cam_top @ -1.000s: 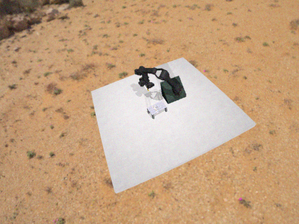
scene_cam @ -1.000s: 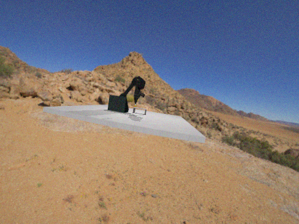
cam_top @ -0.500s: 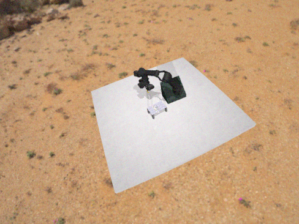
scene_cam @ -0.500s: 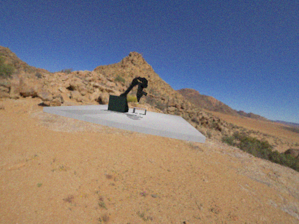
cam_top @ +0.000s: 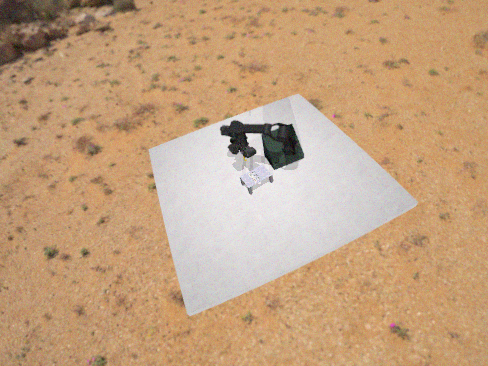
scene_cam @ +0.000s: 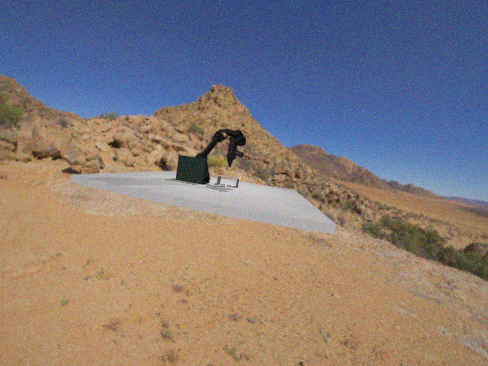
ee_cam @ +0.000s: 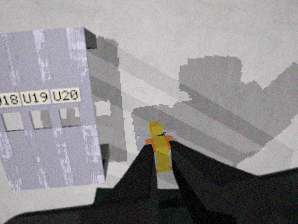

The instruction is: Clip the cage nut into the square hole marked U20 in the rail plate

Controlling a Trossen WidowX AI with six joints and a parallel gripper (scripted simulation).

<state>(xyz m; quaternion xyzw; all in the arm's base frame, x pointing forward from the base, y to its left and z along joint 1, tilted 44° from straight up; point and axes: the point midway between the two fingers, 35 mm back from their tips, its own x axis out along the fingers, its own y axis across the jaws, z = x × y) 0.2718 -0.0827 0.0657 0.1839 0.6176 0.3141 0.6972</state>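
Hard to make out: the cage nut (cam_top: 245,159) (ee_cam: 161,152) was a yellow speck in the top view and could not be picked out in the exterior view; its wings were probably the orange bits by the fingertips.
Cut off: the rail plate (cam_top: 263,173) (scene_cam: 228,177) (ee_cam: 52,65) ran out of the wrist view at nine o'clock, clipping the leftmost label.
Hidden: the dark fingers covered part of the nut's sides.
Pincer (cam_top: 245,156) (scene_cam: 230,165) (ee_cam: 160,149): closed on the nut, one finger on each side.
Nut: one, yellow with orange at its sides, off the plate; the plate lay at five o'clock from it in the top view.
U20 hole (ee_cam: 70,122): one, unfilled, at ten o'clock from the nut in the wrist view.
Labels and holes: three of each in the wrist view.
Base block (cam_top: 285,155) (scene_cam: 192,169): one, dark green, at two o'clock from the nut from above.
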